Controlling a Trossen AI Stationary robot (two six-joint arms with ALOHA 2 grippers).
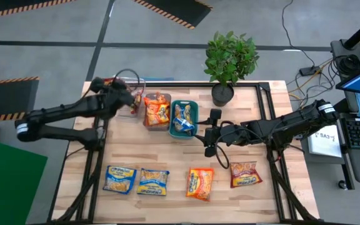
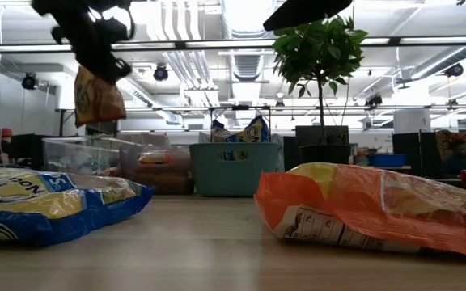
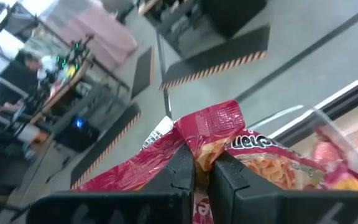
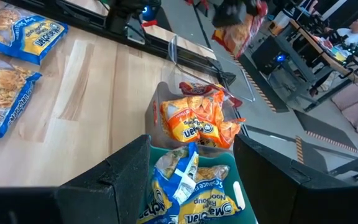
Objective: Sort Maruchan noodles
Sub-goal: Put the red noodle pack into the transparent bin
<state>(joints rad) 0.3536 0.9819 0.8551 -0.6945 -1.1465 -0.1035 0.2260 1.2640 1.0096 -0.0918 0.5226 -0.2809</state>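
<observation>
Packets are counted first: four Maruchan packets lie flat in a row on the wooden table [image 1: 261, 125], on the side of the teal bin [image 1: 184, 118] away from the potted plant [image 1: 229, 59]. Two of them are blue-and-yellow packets [image 1: 120, 179], one is an orange packet [image 1: 200, 184], and one is a red packet [image 1: 245, 174]. Three bins are seen side by side: the teal bin with blue packets inside, a grey bin [image 1: 157, 110] just beside it with orange packets, and a clear bin [image 1: 132, 100] on the far side of the grey one. How many packets are inside each bin cannot be told, because they overlap.

A further red packet [image 3: 229, 146] is pinched between the closed fingers of the left gripper [image 3: 202, 174] and is held in the air above the clear bin. In the high view this packet is mostly hidden by the gripper.

The right gripper [image 4: 191, 168] is partly open and holds nothing; it is placed just beside the teal bin, with the potted plant near it.

In the low view the near packets block much of the table, and the bins are seen only behind them.
</observation>
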